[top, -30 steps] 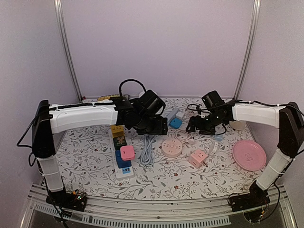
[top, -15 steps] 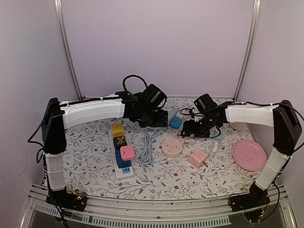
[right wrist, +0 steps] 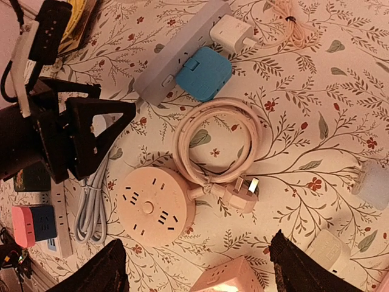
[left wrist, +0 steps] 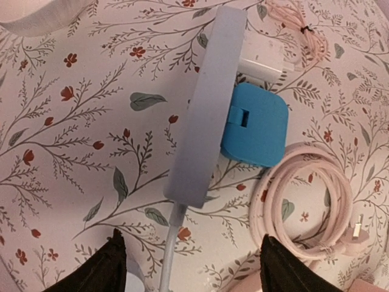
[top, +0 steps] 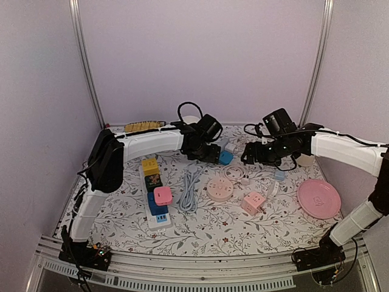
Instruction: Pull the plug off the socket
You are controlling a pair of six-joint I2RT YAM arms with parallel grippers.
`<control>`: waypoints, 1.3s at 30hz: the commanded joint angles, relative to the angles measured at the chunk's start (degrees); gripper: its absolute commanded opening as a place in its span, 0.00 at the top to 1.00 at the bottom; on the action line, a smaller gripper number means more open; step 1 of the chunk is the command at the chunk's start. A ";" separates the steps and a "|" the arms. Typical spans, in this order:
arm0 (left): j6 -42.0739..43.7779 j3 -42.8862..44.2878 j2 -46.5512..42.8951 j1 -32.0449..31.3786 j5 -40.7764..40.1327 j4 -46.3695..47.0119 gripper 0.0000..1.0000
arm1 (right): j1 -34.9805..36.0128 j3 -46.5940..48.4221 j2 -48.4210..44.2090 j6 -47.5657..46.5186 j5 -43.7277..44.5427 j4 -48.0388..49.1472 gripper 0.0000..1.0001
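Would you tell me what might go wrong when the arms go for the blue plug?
The grey strip lies loose, gripped by neither left gripper nor right gripper; pulling the blue plug may drag it along. The white plug sits beside the blue one, so a finger might catch it instead. The pink cable coil lies close by and could snag.

Cannot see the plug's (left wrist: 254, 125) prongs — sunk in the strip (left wrist: 203, 109). Loses the strip's cord (left wrist: 169, 249) and most of both fingers (left wrist: 106, 271) at the left wrist view's bottom edge. Crops the pink cube (right wrist: 234, 274) in the right wrist view — down to its top corner.
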 commanded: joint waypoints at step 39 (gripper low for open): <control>7.14 9.23 8.90 5.16 15.18 5.99 1.00 | -2.98 -5.51 -12.45 4.22 -2.04 -1.70 0.16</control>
